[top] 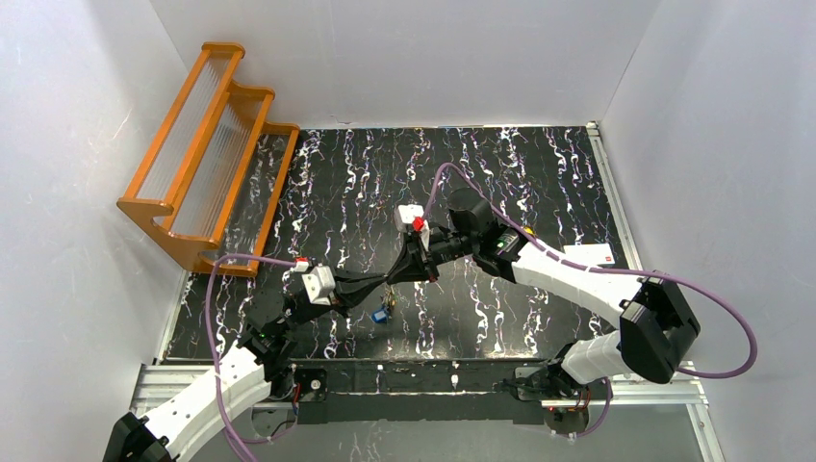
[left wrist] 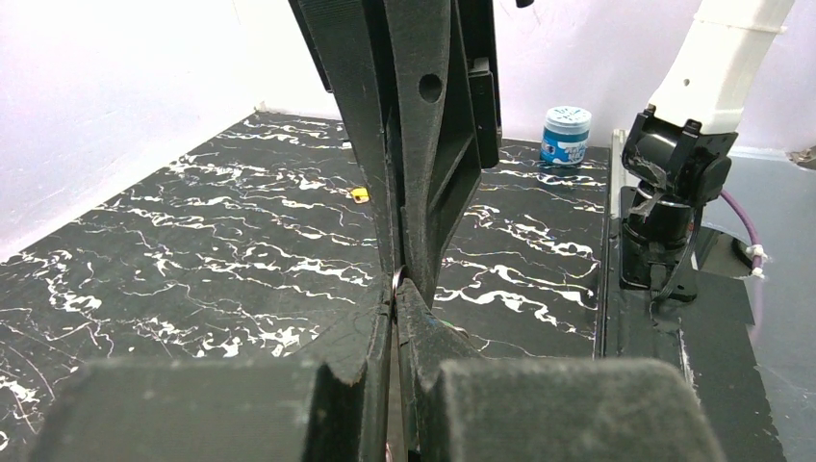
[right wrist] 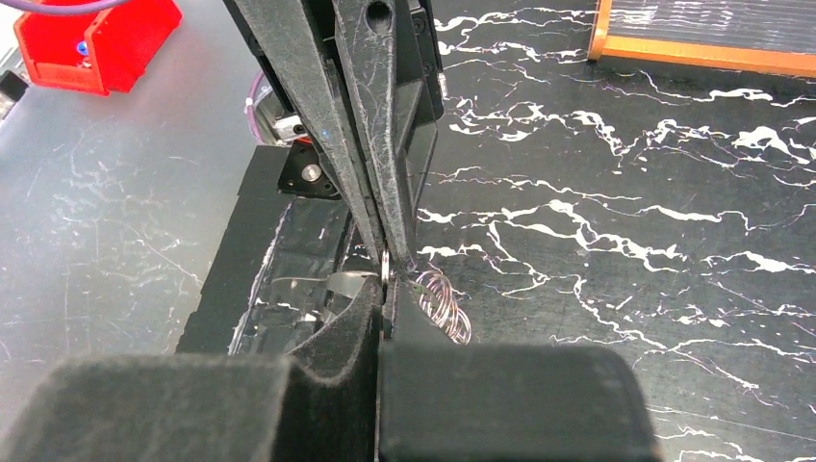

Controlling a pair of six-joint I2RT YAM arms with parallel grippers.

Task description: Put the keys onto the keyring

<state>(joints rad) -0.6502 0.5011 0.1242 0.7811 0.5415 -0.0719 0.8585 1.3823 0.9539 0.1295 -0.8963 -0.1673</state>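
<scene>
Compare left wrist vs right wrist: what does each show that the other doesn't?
Left wrist only: yellow-orange key, blue-lidded jar, right arm's base. Right wrist only: red box, orange rack, silvery wire loops beside the tips. Both: left fingers and right fingers shut tip to tip, keyring pinched between them, black marbled table.
</scene>
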